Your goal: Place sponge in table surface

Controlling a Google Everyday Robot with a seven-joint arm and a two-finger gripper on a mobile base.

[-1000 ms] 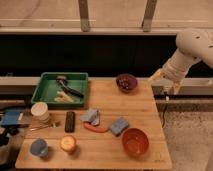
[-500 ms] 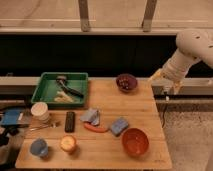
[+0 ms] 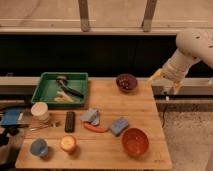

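The pincer [image 3: 169,87] hangs at the end of the white arm [image 3: 192,47] at the right of the view, just off the far right corner of the wooden bench [image 3: 145,107] and pointing down toward the floor beside it; whether it is open or closed cannot be told, and nothing can be seen in its grip. The sponge [image 3: 119,125], a small blue block, lies flat on the bench right of centre, well apart from the pincer. Just beside the sponge on its left is a thin red-orange item [image 3: 95,128], and behind that a crumpled grey-blue cloth [image 3: 91,116]. An orange bowl [image 3: 135,141] stands near the sponge toward the front right. A dark purple bowl [image 3: 126,81] sits at the far edge of the bench, the thing nearest the pincer. A green tray [image 3: 50,75] occupies the far left corner and holds a few utensils too small to name. In front of the tray stand a white cup [image 3: 40,111] and a flat black item [image 3: 70,121]; along the front left edge are a blue cup [image 3: 38,147] and a small orange cup [image 3: 68,143].
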